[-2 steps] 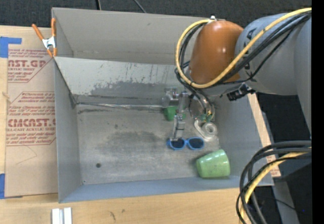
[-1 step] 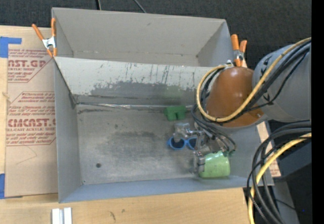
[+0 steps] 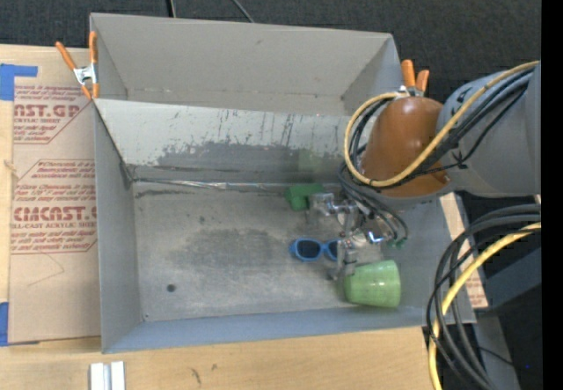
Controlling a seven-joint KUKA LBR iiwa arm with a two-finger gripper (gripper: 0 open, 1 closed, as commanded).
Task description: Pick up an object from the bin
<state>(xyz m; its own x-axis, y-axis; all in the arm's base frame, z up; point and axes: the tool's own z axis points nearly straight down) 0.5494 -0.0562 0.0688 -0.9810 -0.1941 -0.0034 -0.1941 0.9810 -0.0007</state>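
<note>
My gripper [image 3: 348, 221] hangs low over the right part of the bin floor. Just left of and below it lies a small blue object [image 3: 313, 249] shaped like a pair of toy glasses. A light green cup [image 3: 374, 283] lies on its side near the bin's front right corner, right under the gripper. A small green block [image 3: 299, 197] rests by the back wall, just left of the gripper. I see nothing held by the gripper.
The arm, with its orange wrist cover and yellow and black cables, comes in over the bin's right rim. The left half of the bin floor is bare grey metal with scuffs.
</note>
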